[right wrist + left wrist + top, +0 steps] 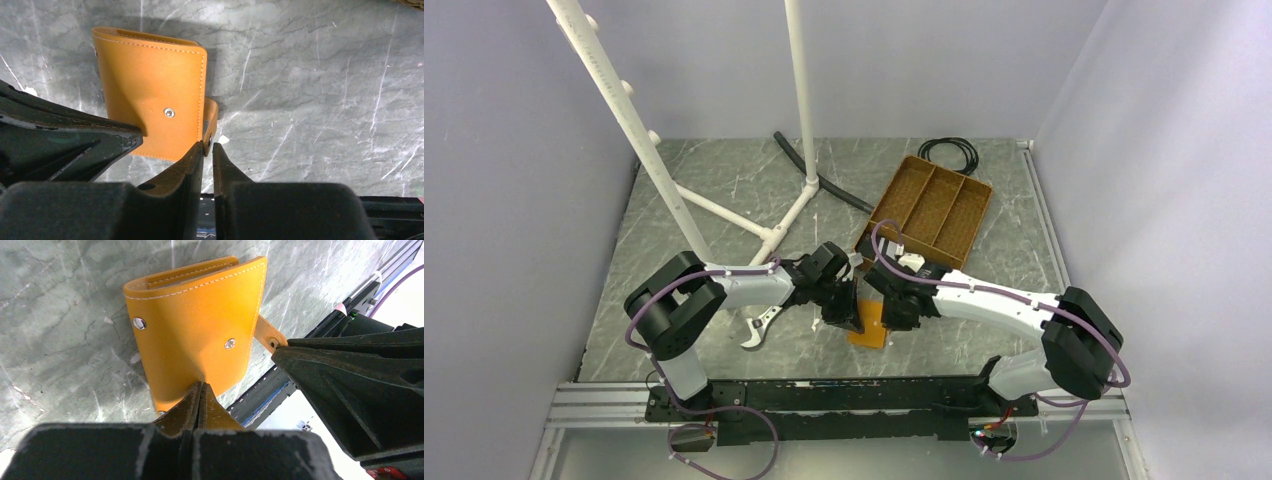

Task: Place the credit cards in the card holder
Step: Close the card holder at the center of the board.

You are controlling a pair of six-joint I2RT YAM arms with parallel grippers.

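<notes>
The orange card holder [867, 328] is low in the middle of the overhead frame, folded shut over the stone table [724, 170]. The left gripper [200, 390] is shut, with its fingertips against the holder's front face. The right gripper [208, 147] pinches its little strap [211, 117] from the right.

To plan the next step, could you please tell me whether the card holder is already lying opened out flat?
No, the card holder is folded shut, with only its plain orange outer cover and snap studs facing the left wrist camera.
</notes>
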